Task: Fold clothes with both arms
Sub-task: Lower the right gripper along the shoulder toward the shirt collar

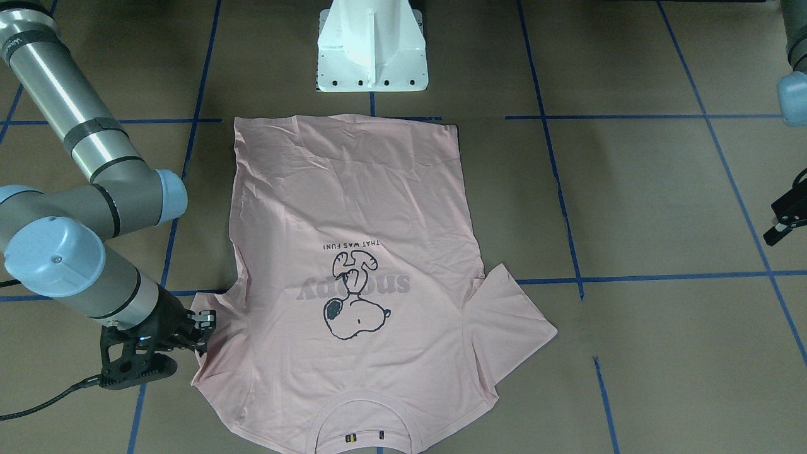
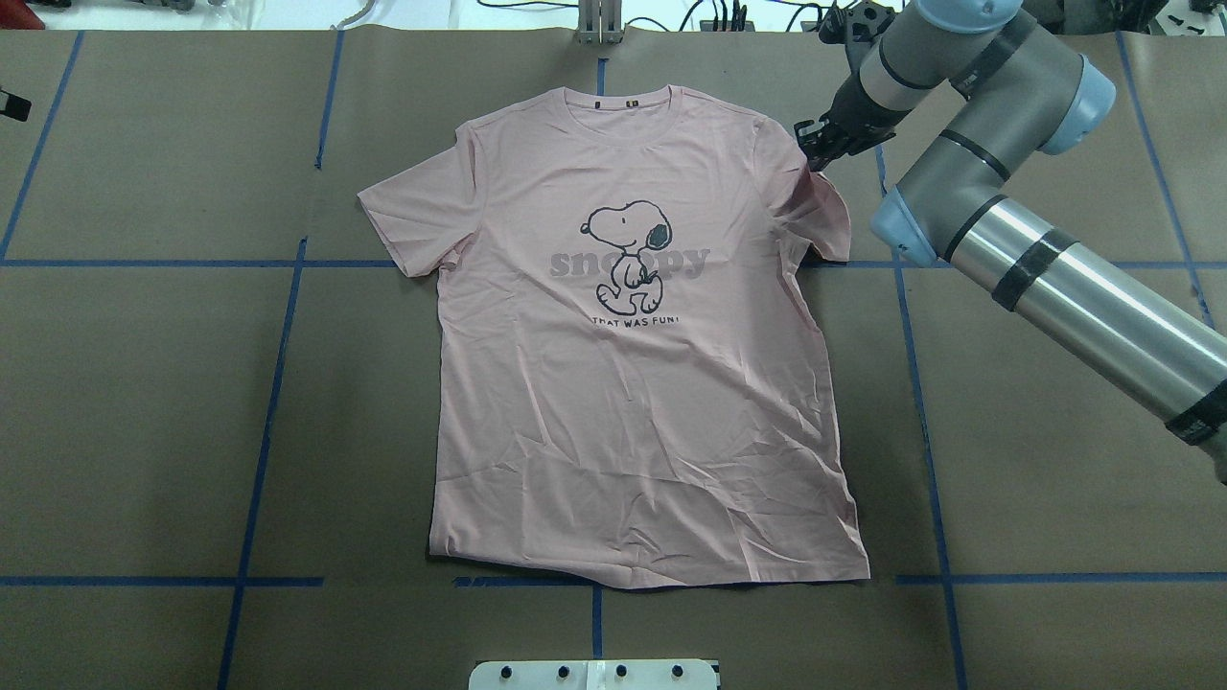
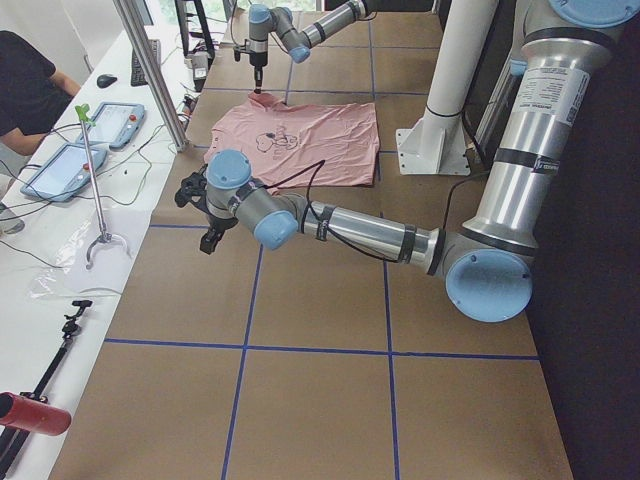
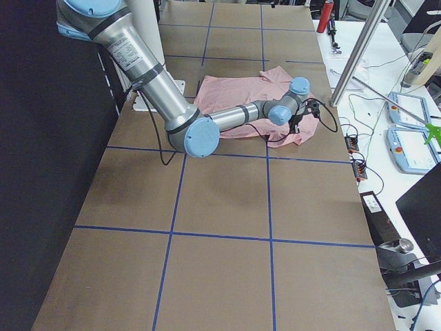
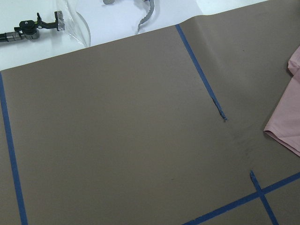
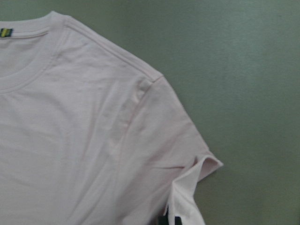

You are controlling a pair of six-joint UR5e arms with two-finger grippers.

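The pale pink T-shirt (image 2: pixel 633 383) lies flat, print up, in the middle of the table, collar on the far side from the robot; it also shows in the front view (image 1: pixel 353 208). My right gripper (image 2: pixel 813 151) is at the shirt's right sleeve and is shut on the sleeve hem (image 6: pixel 194 187), which curls up off the table. In the front view the right gripper (image 1: pixel 205 328) is at the bunched sleeve. My left gripper (image 1: pixel 782 221) hangs apart from the shirt, beyond its other sleeve (image 2: pixel 412 211), open and empty. The left wrist view shows only a shirt corner (image 5: pixel 288 117).
The white pedestal base (image 1: pixel 372 47) stands just behind the shirt's bottom hem. Blue tape lines (image 2: pixel 278 383) cross the brown table cover. A side bench with tablets (image 3: pixel 85 140) and an operator (image 3: pixel 30 90) lies beyond the far edge.
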